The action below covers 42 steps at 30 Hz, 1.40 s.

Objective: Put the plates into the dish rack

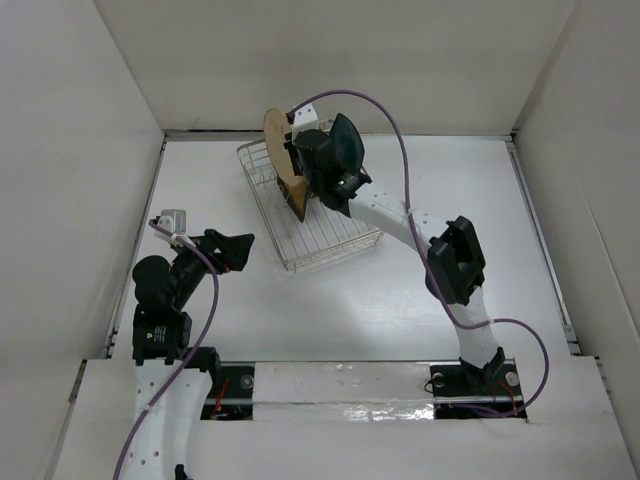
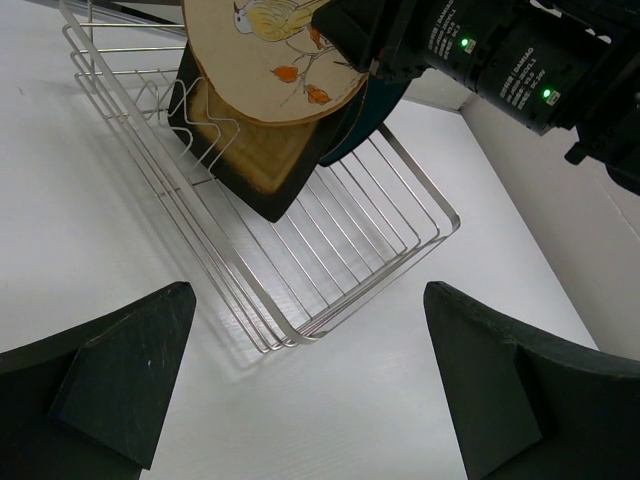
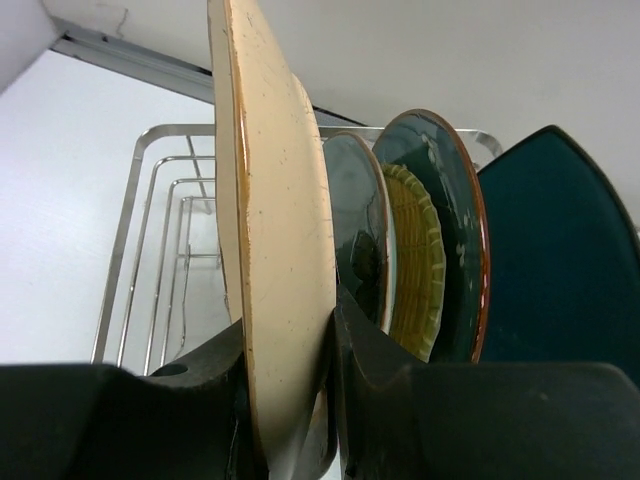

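The silver wire dish rack [image 1: 330, 240] [image 2: 400, 230] [image 3: 150, 200] lies at the back middle of the table. My right gripper [image 1: 305, 170] [image 3: 290, 330] is shut on the rim of the tan round plate [image 1: 273, 138] [image 2: 270, 50] [image 3: 275, 220], held on edge above the rack's far end. Below it a mustard square black-rimmed plate [image 2: 255, 165] leans in the dividers. Behind the tan plate stand a teal plate [image 3: 358, 220], a yellow woven-look plate [image 3: 415, 260], a dark plate with a brown rim [image 3: 450, 210] and a dark teal squarish plate [image 3: 550, 250]. My left gripper [image 1: 235, 250] [image 2: 310, 340] is open, high over the table near the rack's near corner.
White walls close in the table on the left, back and right. A purple cable [image 1: 390, 120] arcs over the right arm, another [image 1: 205, 300] runs along the left arm. The rack's near half [image 2: 340, 240] holds no plates.
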Each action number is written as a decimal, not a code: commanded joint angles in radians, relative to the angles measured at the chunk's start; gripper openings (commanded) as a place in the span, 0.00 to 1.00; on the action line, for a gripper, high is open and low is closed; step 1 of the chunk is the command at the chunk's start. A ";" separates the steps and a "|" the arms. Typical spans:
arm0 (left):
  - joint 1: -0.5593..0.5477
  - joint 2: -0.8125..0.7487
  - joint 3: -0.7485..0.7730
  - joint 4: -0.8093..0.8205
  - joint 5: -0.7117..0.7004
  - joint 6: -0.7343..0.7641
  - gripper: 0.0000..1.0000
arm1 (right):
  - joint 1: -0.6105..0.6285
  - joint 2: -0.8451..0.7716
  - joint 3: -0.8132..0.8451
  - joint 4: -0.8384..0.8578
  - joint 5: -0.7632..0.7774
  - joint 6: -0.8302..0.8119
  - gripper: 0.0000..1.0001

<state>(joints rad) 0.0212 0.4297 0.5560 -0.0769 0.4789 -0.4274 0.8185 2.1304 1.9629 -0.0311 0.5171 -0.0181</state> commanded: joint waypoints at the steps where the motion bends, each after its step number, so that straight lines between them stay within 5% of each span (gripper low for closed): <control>1: -0.003 0.001 -0.002 0.037 -0.002 0.004 0.99 | -0.051 -0.109 0.109 0.126 -0.199 0.157 0.00; 11: -0.003 0.003 -0.005 0.042 0.007 0.003 0.99 | -0.147 -0.105 0.059 0.143 -0.443 0.375 0.15; 15: -0.003 0.000 -0.005 0.043 0.009 0.003 0.99 | -0.157 -0.105 0.077 0.143 -0.408 0.360 0.20; 23: -0.003 0.004 -0.007 0.045 0.010 0.001 0.99 | -0.148 -0.102 0.103 0.180 -0.301 0.250 0.20; 28: -0.003 0.029 -0.005 0.064 0.003 -0.016 0.99 | -0.125 -0.112 0.074 0.276 -0.249 0.156 0.10; 30: -0.003 0.046 -0.016 0.119 0.003 -0.065 0.99 | -0.148 -0.147 -0.005 0.345 -0.308 0.304 0.00; 38: -0.003 0.150 -0.019 0.314 -0.029 -0.255 0.99 | -0.355 -0.103 -0.131 0.646 -0.783 0.939 0.00; 42: -0.003 0.227 -0.007 0.391 -0.023 -0.312 0.99 | -0.403 -0.084 -0.137 0.784 -0.899 1.142 0.00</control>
<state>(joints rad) 0.0212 0.6125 0.5297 0.1696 0.4583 -0.6548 0.4667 2.0876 1.7905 0.3466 -0.2276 0.8444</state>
